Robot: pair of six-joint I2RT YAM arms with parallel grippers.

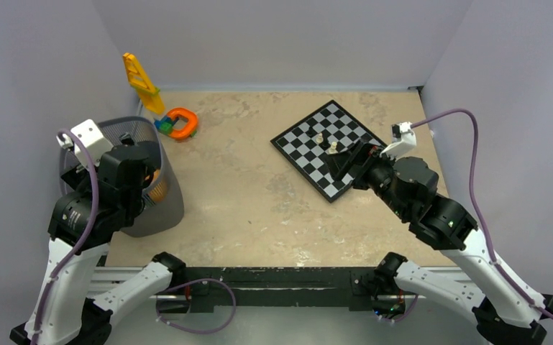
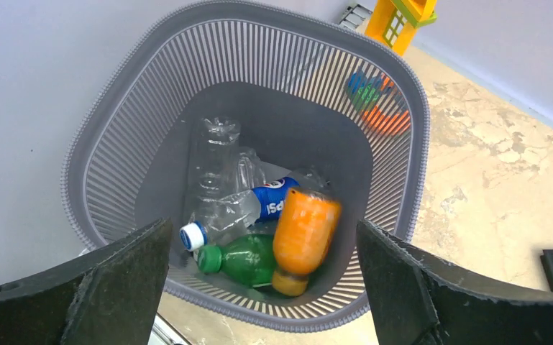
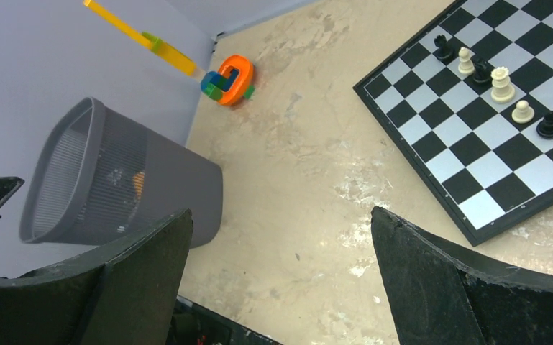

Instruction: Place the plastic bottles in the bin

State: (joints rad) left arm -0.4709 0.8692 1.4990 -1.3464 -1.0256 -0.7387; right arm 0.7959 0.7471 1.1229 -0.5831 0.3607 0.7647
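Observation:
The dark grey mesh bin (image 1: 164,210) stands at the table's left edge. It also shows in the left wrist view (image 2: 259,16) and the right wrist view (image 3: 158,188). Inside it lie the orange bottle (image 2: 303,228), cap down and slightly blurred, the green bottle (image 2: 248,260), the Pepsi-labelled bottle (image 2: 273,201) and clear bottles (image 2: 214,154). My left gripper (image 2: 262,223) is open and empty, held above the bin's near rim (image 1: 135,176). My right gripper (image 3: 280,211) is open and empty, held above the chessboard's near corner (image 1: 341,164).
A chessboard (image 1: 328,144) with a few black and white pieces (image 3: 501,83) lies at the back right. An orange ring toy (image 1: 180,123) and a yellow toy (image 1: 142,81) sit at the back left by the wall. Grey walls enclose the table.

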